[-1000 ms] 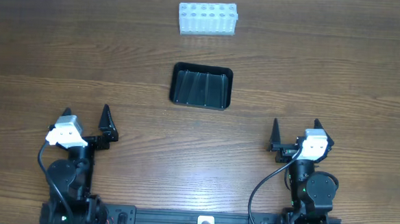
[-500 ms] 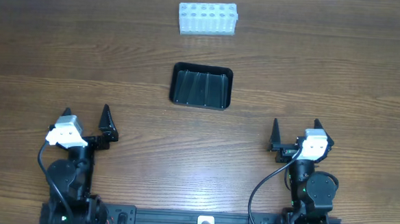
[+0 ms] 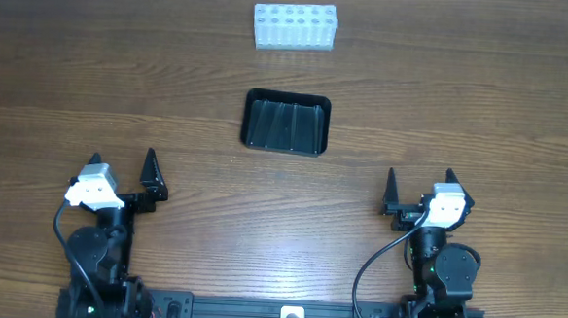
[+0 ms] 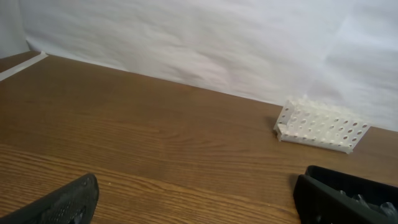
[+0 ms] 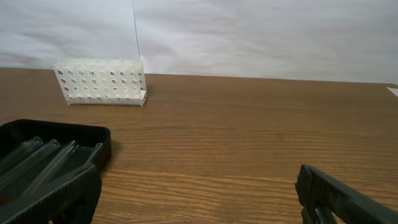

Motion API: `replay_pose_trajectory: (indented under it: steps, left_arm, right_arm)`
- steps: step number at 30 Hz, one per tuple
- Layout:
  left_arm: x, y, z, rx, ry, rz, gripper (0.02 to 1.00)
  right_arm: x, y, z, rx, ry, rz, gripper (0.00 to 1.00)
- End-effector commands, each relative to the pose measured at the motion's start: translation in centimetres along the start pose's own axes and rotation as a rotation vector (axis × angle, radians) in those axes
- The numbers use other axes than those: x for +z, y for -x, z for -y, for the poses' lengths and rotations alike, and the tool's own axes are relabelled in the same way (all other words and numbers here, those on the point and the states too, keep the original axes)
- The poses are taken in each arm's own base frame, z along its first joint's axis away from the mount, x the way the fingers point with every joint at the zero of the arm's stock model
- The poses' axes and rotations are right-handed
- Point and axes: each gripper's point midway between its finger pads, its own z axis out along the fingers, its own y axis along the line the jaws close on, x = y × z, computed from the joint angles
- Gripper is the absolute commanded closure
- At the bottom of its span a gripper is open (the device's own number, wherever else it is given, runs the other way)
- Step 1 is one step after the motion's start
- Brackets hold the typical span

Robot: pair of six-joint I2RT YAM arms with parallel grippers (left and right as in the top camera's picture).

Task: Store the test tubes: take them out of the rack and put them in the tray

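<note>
Top view: left tool (image 3: 122,155) and right tool (image 3: 421,172) spread wide, empty; test tubes (image 5: 34,163) inside tray (image 3: 287,95), rack (image 3: 294,28) beyond.

No readable txt, labels, nos. or signs anywhere

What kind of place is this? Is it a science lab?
Likely a robot lab bench: a white test tube rack, a black tray holding glass tubes, and the left gripper and right gripper at a wooden table.
</note>
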Motion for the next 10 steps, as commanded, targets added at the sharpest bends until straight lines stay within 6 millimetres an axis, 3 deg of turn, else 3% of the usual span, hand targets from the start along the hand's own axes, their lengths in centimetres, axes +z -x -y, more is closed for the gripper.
replay_pose_trajectory:
  steps: [1, 10]
  left_arm:
    - [-0.01, -0.1, 0.06, 0.014, -0.007, 0.0, 0.02]
    - [-0.01, -0.1, 0.07, 0.014, -0.008, 0.0, 0.023]
  right_arm:
    - [-0.01, -0.14, -0.06, 0.0, 0.007, 0.001, 0.007]
    - [-0.01, -0.14, -0.06, 0.0, 0.007, 0.001, 0.009]
